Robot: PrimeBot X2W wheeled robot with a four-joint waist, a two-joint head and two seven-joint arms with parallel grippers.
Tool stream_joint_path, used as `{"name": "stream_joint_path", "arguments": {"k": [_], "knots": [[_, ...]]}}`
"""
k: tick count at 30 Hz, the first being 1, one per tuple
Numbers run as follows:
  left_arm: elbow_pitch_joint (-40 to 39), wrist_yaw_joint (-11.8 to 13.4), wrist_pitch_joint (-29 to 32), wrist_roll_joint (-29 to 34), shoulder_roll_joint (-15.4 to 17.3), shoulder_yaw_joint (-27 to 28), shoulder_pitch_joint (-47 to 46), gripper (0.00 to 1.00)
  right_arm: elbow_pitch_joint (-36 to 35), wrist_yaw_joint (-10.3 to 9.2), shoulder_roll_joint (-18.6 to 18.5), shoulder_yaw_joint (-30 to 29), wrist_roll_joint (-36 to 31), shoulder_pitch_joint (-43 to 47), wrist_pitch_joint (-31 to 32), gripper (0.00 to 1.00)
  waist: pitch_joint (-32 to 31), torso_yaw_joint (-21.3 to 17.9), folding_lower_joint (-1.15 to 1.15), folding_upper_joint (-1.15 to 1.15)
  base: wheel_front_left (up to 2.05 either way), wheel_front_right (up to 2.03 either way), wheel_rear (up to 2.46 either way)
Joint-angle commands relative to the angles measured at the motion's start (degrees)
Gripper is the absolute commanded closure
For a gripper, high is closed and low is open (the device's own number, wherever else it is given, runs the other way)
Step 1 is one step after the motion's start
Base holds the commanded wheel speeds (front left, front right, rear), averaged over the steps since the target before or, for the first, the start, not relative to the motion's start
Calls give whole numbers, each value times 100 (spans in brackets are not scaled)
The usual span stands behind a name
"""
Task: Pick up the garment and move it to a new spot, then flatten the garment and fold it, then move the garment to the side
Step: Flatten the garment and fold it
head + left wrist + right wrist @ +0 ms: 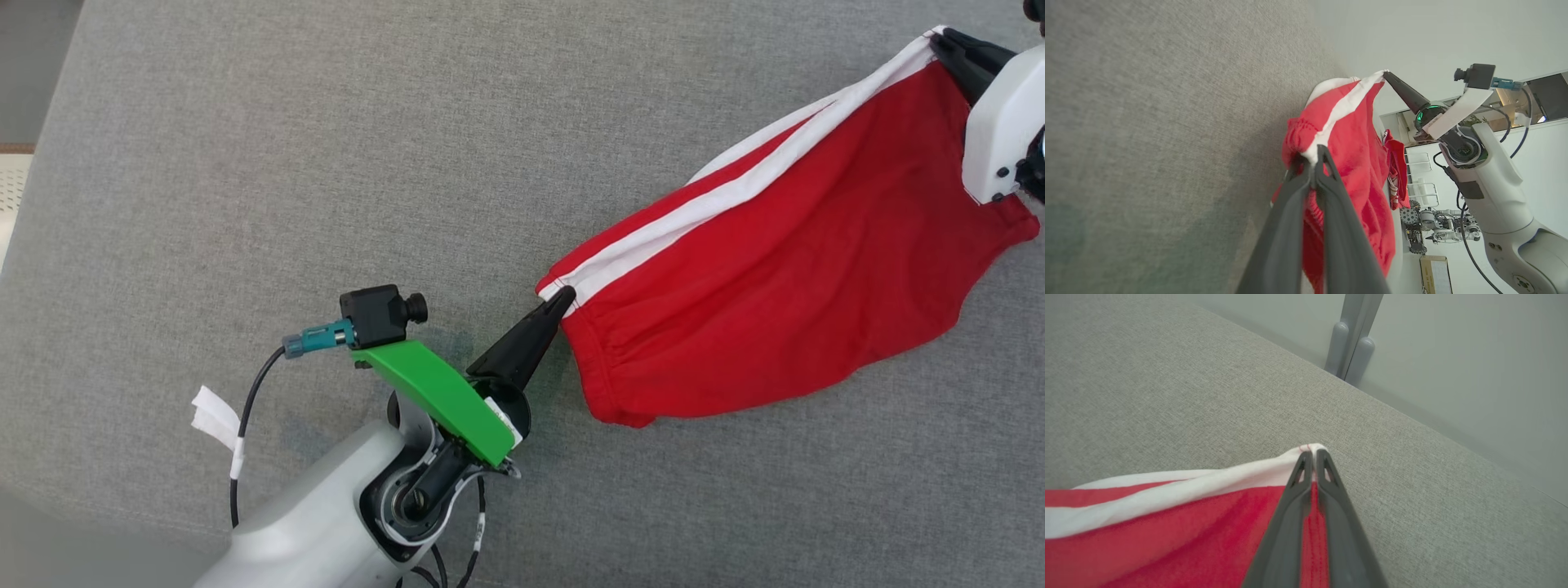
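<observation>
Both ends pinched | garment (775, 286) spans left fingers (531, 339), right fingers (963, 53)

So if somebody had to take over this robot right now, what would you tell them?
Left gripper: shut on the waistband corner of the red garment.
Right gripper: shut on the far corner, at the end of the white stripe.
Garment: stretched between the two grippers over the grey surface. I cannot tell whether its lower edge touches.
Done: the garment is gripped at both corners.
Left: lay it down at the new spot, flatten it, fold it, move it to the side.
</observation>
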Motion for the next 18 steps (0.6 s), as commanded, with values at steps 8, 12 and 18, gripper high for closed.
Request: {"name": "stream_joint_path", "arguments": {"k": [8, 12, 18], "knots": [[197, -1, -470, 531, 208, -2, 37, 0, 361, -10, -26, 329, 570, -121, -1019, 0, -214, -207, 0, 0, 0, 0, 0], [411, -1, -694, 1423, 306, 182, 284, 0, 456, -10, -150, 356, 778, 257, -1357, 0, -477, -234, 0, 0, 0, 0, 0], [64, 373, -699, 3462, -128, 1886, 1281, 0, 544, -10, -306, 261, 992, 1115, -1573, 0, -766, -134, 0, 0, 0, 0, 0]]}}
